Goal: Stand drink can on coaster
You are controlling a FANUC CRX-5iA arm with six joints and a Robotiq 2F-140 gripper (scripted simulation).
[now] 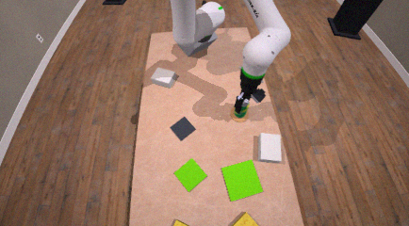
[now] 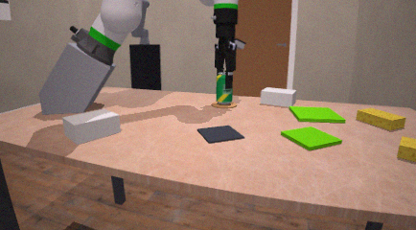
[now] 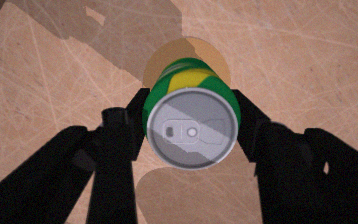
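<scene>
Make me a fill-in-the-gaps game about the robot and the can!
1. The gripper is shut on the drink ____.
2. The can stands upright over the round cork ____.
3. The can's lid is the colour ____.
4. The dark square nearest the can's coaster lies ____ on the table.

Missing words: can; coaster; silver; flat

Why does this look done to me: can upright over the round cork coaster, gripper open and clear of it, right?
Not quite. The can is upright over the cork coaster, but the gripper is not open and clear: its fingers are shut on the can's sides, as the wrist view shows. The exterior view shows the same grip from the side.
</scene>
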